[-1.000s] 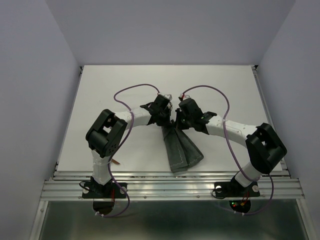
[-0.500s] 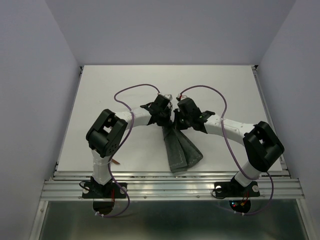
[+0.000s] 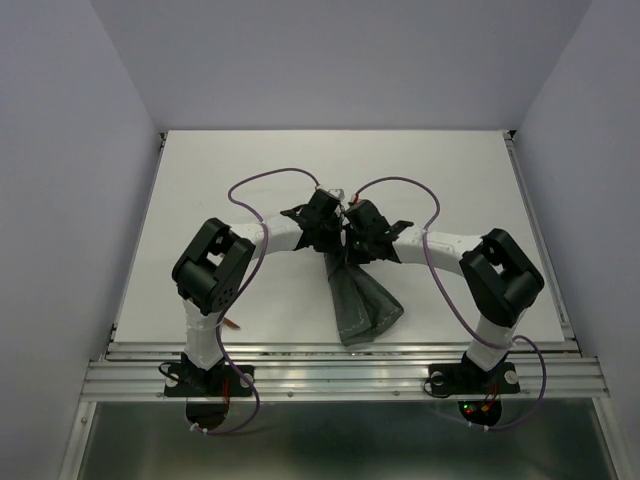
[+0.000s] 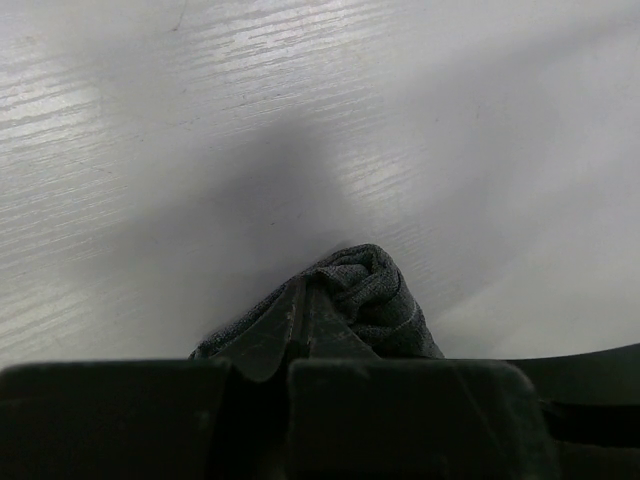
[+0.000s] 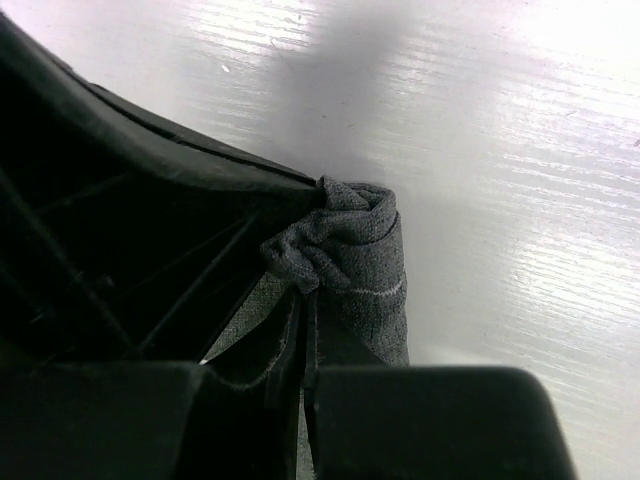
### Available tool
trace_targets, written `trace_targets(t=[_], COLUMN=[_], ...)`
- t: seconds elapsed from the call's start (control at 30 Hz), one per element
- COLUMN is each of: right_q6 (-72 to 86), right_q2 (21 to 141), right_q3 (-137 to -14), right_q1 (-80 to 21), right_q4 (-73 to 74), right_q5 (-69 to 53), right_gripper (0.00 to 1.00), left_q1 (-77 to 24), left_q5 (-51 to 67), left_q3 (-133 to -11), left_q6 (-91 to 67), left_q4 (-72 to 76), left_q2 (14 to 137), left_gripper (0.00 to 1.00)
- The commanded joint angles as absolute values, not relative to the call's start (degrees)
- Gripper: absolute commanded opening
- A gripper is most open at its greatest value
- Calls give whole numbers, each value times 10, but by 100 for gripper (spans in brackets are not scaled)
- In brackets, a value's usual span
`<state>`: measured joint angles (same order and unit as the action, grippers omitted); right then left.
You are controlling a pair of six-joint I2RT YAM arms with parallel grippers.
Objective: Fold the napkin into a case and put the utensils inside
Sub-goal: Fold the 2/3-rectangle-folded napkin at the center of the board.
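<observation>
Top external view, left tool [image 3: 336, 240], right tool [image 3: 352, 242], both pinched shut on bunched napkin [image 3: 360, 300]

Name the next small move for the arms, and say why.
Probably lower both together to lay the pinched end flat. The left gripper and right gripper are shut on bunched cloth of the napkin, side by side, the rest trailing toward the near edge.

One napkin [image 3: 362, 300], one white surface [image 3: 230, 160], two arms [image 3: 212, 265] [image 3: 500, 280], each with one pair of jaws, two purple cables [image 3: 280, 171] [image 3: 400, 181], and one small brown sliver [image 3: 232, 325] by the left base, unidentifiable
</observation>
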<state>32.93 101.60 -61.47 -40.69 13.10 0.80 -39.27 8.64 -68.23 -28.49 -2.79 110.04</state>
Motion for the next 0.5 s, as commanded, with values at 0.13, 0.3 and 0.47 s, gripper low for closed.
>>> trace_targets(t=[0.13, 0.3, 0.47], right_q6=[366, 375, 380], right_q2=[1058, 1062, 1050], right_q3=[-633, -625, -619], right_q1=[-416, -416, -416], right_q4=[142, 142, 141], right_q5=[47, 62, 71], right_gripper=[1, 1, 1], left_q1=[-396, -393, -392], left_q5=[101, 98, 98], left_q3=[-689, -717, -719], left_q6=[-287, -287, -293], left_q4=[-67, -94, -106], left_q2=[1067, 1033, 996], left_gripper=[0, 0, 0])
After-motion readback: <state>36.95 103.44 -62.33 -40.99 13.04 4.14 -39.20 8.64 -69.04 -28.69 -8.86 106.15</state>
